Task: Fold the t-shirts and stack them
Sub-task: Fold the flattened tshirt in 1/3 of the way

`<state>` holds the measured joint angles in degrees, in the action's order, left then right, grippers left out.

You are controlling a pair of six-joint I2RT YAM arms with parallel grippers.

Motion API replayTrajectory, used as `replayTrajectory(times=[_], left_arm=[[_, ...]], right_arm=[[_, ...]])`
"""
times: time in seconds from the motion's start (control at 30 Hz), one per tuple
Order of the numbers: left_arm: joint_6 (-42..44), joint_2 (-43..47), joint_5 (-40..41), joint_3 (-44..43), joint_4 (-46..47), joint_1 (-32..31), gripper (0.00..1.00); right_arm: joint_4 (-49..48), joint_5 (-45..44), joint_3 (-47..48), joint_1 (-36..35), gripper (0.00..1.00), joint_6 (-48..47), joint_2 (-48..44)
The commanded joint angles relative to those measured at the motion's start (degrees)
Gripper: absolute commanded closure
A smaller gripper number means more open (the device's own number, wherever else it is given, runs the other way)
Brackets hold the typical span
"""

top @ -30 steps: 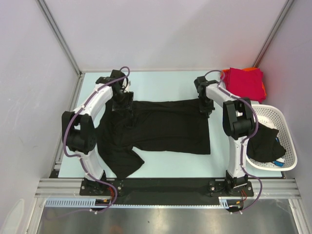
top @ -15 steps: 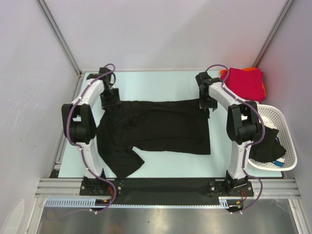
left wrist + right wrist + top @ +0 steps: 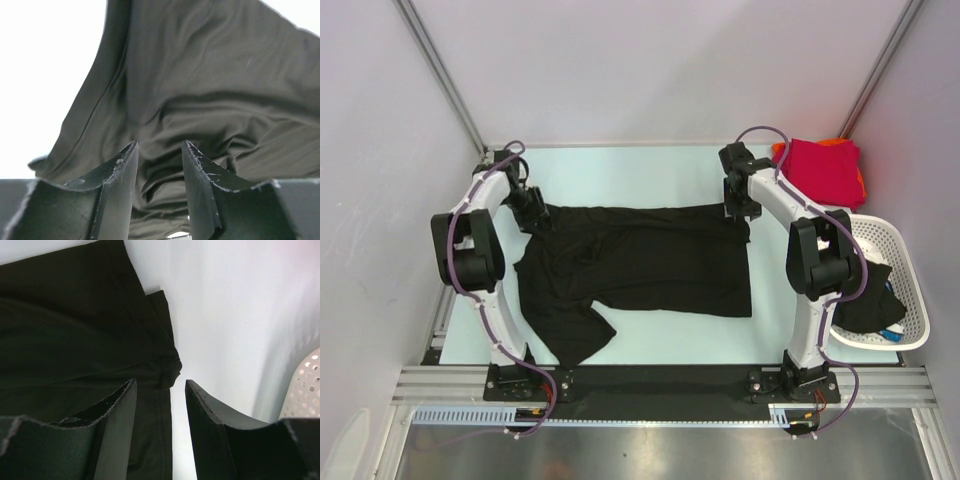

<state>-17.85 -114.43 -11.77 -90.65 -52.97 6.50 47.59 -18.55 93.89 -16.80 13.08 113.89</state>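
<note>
The left fingers (image 3: 120, 190) stand partly apart, low over the far left corner of the black t-shirt (image 3: 650, 265). Rumpled cloth shows in the gap between them, but I see none of it pinched, so I judge that they hold nothing. The right fingers (image 3: 117, 425) are likewise apart and empty. They sit just above the far right corner of the same shirt, where a small tab of hem sticks out onto bare table (image 3: 650, 175).

The shirt lies spread across the middle of the table, its long side running left to right. The far edge is fairly straight and the right half is flat. The left half is creased, and one sleeve trails out towards the near left.

At the far right corner of the table, a crimson red t-shirt (image 3: 820, 168) sits folded on top of an orange t-shirt (image 3: 837, 143). The white basket (image 3: 910, 260) is at the right edge, with another dark garment (image 3: 868, 300) in it.

The step in hand looks like straightening the black shirt, after its far side was folded over. Two shirts seem already stacked, so I would put the task past the halfway mark.

The next move probably calls for smoothing the bunched left side and bringing in the stray sleeve. After that, both sets of fingers need a firm pinch on matching corners. They should lift together, since a grip on one layer or one corner would drag the cloth askew.
</note>
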Motion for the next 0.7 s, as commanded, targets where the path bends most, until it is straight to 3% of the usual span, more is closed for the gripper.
replayTrajectory(times=[0.0, 0.27, 0.67], left_arm=[[-1.40, -3.51, -3.53, -4.70, 2.61, -0.26, 0.54], [-1.40, -5.81, -0.10, -10.16, -0.03, -0.26, 0.46], [0.53, -6.33, 2.62, -8.93, -4.07, -0.26, 0.48]], right_arm=[[-1.36, 0.79, 1.91, -0.52, 0.51, -1.13, 0.81], [-1.98, 1.67, 2.00, -0.60, 0.52, -1.92, 0.20], [-1.45, 2.72, 3.06, -0.69, 0.52, -1.83, 2.30]])
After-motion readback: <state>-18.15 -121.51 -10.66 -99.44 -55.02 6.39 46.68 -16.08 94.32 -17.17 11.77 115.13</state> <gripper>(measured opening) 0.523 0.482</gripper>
